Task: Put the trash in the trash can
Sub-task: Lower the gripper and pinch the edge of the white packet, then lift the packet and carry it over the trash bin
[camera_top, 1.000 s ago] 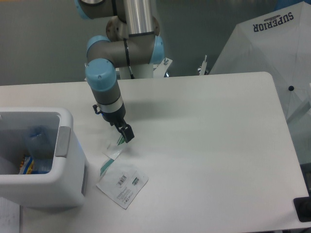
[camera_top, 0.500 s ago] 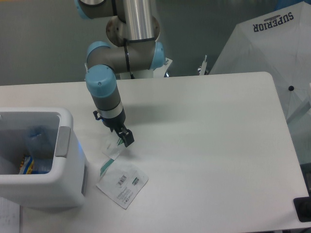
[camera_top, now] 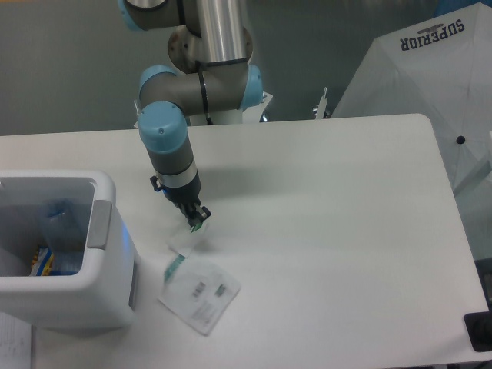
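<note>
My gripper (camera_top: 198, 224) points down just right of the trash can (camera_top: 108, 292), its fingers pinched on the upper end of the small white-and-green wrapper (camera_top: 187, 241). The wrapper's lower green end (camera_top: 172, 267) trails to the corner of the flat white pouch with barcode label (camera_top: 201, 295), which lies on the table in front of the gripper. The crushed clear bottle with bluish cap (camera_top: 58, 227) lies inside the white trash can at the left front.
A white umbrella marked SUPERIOR (camera_top: 430, 69) stands beyond the table's right back edge. A black object (camera_top: 480, 330) sits at the front right corner. A yellow-and-blue item (camera_top: 43, 260) lies in the bin. A paper sheet (camera_top: 14, 342) lies at the front left.
The gripper lowered slightly and closed on the wrapper's top end. The wrapper and the pouch shifted a little to the right.
</note>
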`<action>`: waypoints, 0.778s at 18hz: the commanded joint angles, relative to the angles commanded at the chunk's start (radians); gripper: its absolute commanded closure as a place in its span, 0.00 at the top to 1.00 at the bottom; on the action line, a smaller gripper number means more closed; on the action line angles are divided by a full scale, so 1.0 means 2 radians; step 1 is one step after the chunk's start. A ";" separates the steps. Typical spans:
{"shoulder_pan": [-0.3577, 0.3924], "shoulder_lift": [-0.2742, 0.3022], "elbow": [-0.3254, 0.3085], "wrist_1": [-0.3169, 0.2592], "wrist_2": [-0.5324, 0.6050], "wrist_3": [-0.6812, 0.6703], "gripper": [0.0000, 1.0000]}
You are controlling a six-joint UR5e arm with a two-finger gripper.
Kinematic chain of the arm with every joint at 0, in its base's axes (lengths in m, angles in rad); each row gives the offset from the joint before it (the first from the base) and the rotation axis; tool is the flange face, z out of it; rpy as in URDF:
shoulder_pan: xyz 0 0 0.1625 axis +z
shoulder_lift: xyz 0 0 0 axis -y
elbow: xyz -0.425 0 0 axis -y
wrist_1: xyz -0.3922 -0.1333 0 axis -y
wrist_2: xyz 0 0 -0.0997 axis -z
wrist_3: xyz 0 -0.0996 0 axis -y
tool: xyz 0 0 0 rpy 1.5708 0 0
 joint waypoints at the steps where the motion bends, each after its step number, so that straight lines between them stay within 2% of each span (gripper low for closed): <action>1: 0.012 0.012 0.000 -0.002 -0.019 0.000 0.00; 5: 0.061 0.080 0.003 -0.038 -0.107 -0.002 0.00; 8: 0.100 0.121 0.021 -0.065 -0.184 -0.014 0.00; 10: 0.124 0.140 0.048 -0.077 -0.232 -0.069 0.00; 14: 0.154 0.147 0.081 -0.075 -0.295 -0.136 0.00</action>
